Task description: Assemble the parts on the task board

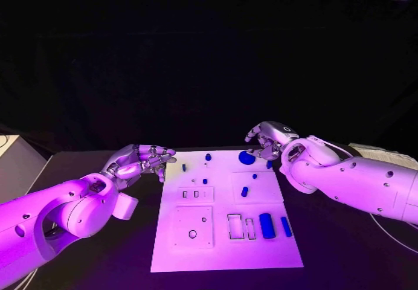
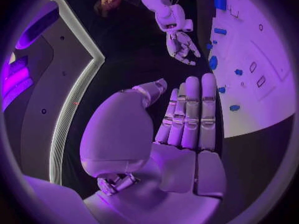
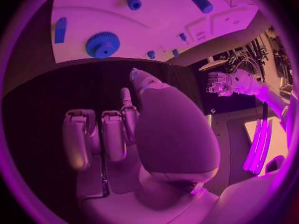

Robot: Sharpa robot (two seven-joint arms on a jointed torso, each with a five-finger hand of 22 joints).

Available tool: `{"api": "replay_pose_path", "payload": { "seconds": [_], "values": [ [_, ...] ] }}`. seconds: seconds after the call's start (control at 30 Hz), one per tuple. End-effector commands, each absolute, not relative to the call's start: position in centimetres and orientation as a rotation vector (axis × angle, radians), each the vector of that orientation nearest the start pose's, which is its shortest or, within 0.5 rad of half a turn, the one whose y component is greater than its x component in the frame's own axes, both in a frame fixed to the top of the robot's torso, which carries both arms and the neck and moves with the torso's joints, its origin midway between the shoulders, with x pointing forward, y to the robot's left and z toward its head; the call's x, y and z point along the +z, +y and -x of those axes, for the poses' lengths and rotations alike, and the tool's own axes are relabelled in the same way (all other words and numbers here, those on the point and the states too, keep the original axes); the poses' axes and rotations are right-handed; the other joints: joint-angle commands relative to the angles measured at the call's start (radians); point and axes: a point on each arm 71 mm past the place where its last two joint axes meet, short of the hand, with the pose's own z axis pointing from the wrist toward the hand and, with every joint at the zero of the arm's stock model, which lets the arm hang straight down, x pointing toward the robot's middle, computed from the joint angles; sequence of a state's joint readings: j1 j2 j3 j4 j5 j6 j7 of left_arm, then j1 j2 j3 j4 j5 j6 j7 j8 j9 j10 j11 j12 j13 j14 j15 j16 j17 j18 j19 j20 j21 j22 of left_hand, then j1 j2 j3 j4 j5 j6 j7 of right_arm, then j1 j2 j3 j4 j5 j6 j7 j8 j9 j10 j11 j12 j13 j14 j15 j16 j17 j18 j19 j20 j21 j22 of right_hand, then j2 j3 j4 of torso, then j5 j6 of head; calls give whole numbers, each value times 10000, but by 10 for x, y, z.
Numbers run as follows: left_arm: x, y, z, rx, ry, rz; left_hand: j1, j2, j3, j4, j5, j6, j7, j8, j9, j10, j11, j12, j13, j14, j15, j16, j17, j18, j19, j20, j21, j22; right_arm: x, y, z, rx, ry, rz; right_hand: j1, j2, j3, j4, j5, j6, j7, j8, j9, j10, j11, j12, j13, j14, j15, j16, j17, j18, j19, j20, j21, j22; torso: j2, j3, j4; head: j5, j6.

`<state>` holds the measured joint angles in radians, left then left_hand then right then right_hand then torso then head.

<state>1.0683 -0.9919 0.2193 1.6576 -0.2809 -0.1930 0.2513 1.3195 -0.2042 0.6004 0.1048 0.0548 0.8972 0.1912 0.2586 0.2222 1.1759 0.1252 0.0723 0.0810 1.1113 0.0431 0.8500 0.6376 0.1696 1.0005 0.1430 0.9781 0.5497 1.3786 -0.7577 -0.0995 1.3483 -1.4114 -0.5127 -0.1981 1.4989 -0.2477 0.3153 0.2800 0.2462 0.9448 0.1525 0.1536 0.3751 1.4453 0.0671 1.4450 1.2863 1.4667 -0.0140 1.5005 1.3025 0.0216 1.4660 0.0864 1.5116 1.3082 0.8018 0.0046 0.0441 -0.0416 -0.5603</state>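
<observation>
The white task board lies in the middle of the black table. On it, a round blue gear sits at the far right corner, small blue pegs dot the far half, and a blue cylinder and a blue bar lie at the near right. My left hand hovers off the board's far left corner, fingers partly bent and holding nothing. My right hand hangs just beyond the gear, fingers loosely bent, holding nothing.
A pale box stands at the table's left edge. A white object lies behind my right arm, and a thin cable runs over the table on the right. Recessed slots mark the board's near half.
</observation>
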Motion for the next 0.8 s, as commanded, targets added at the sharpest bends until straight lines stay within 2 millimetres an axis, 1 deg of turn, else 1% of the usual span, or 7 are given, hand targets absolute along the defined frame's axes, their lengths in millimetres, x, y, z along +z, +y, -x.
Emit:
{"api": "replay_pose_path", "payload": {
  "seconds": [0.03, 0.1, 0.23, 0.3, 0.53, 0.6, 0.8],
  "values": [
    [-134, 234, -468, -16055, 14947, 8417, -123, -10, -24, 39, -8, -97, 8, -25, 18, -87, -13, -48, -6, -13, 59, 40, 15, 137, -100, -1, 68, 16, -120, -225, -544, 5217, 15257, -275, -292, -4, -72, 8, -31, -213, 79, 25, 8, 769, 79, 862, 2201, 863, 125, 411, 1770, -175, 976, 108, 464, 2459, -49, 47, -73, 14, -36],
    [-134, 234, -468, -16044, 14971, 8362, -131, -16, -29, 42, -8, -98, 8, -25, 18, -88, -12, -47, -6, -14, 60, 40, 16, 137, -103, 0, 72, 19, -121, -228, -545, 5078, 15517, -369, -363, -7, -171, 9, -81, -260, 104, 36, 13, 953, 112, 1027, 2462, 909, 157, 503, 2029, -216, 1048, 149, 592, 2626, -48, 57, -77, 1, -51],
    [-135, 233, -468, -16044, 15008, 8303, -134, -17, -31, 43, -6, -98, 5, -25, 20, -88, -14, -45, -5, -16, 60, 41, 17, 138, -108, 2, 78, 22, -124, -231, -549, 4745, 15811, -482, -463, 28, -473, 17, -214, -457, 167, 10, 6, 1254, 189, 1258, 2845, 1020, 236, 675, 2586, -216, 1048, 234, 592, 2626, -37, 45, -59, -35, -66],
    [-135, 233, -468, -16048, 15021, 8285, -134, -17, -31, 43, -6, -98, 5, -25, 20, -88, -14, -45, -5, -16, 60, 41, 17, 138, -108, 2, 78, 22, -125, -231, -552, 4511, 15879, -519, -504, 47, -601, 35, -274, -532, 194, -3, 2, 1254, 215, 1258, 2845, 1039, 267, 700, 2674, -216, 1048, 264, 592, 2626, -24, 51, -50, -43, -82],
    [-135, 231, -468, -16084, 15072, 8226, -129, -14, -28, 40, -4, -96, 0, -23, 22, -86, -18, -42, -3, -17, 59, 41, 19, 139, -115, 3, 87, 28, -131, -229, -561, 3801, 16038, -611, -519, 56, -767, 34, -267, -629, 223, -17, -2, 1254, 245, 1258, 2845, 1041, 298, 703, 2683, -216, 1048, 298, 592, 2626, 33, 77, 14, -115, -114],
    [-135, 231, -468, -16084, 15080, 8215, -129, -14, -28, 40, -4, -96, 0, -23, 22, -86, -18, -42, -3, -17, 59, 41, 19, 139, -115, 3, 87, 28, -132, -229, -563, 3695, 16051, -623, -518, 63, -779, 35, -251, -641, 227, -20, -2, 1254, 249, 1258, 2845, 1041, 302, 703, 2683, -216, 1048, 302, 592, 2626, 51, 80, 15, -99, -85],
    [-135, 231, -468, -16079, 15113, 8202, -120, -3, -20, 35, -2, -93, -5, -21, 25, -83, -22, -38, -1, -19, 56, 42, 21, 141, -123, 4, 96, 34, -134, -225, -569, 3436, 15968, -687, -511, 95, -807, 38, -193, -665, 236, -20, -2, 1254, 260, 1258, 2845, 1041, 314, 703, 2683, -216, 1048, 315, 592, 2626, 78, 92, 18, -142, -68]
  ]
}}
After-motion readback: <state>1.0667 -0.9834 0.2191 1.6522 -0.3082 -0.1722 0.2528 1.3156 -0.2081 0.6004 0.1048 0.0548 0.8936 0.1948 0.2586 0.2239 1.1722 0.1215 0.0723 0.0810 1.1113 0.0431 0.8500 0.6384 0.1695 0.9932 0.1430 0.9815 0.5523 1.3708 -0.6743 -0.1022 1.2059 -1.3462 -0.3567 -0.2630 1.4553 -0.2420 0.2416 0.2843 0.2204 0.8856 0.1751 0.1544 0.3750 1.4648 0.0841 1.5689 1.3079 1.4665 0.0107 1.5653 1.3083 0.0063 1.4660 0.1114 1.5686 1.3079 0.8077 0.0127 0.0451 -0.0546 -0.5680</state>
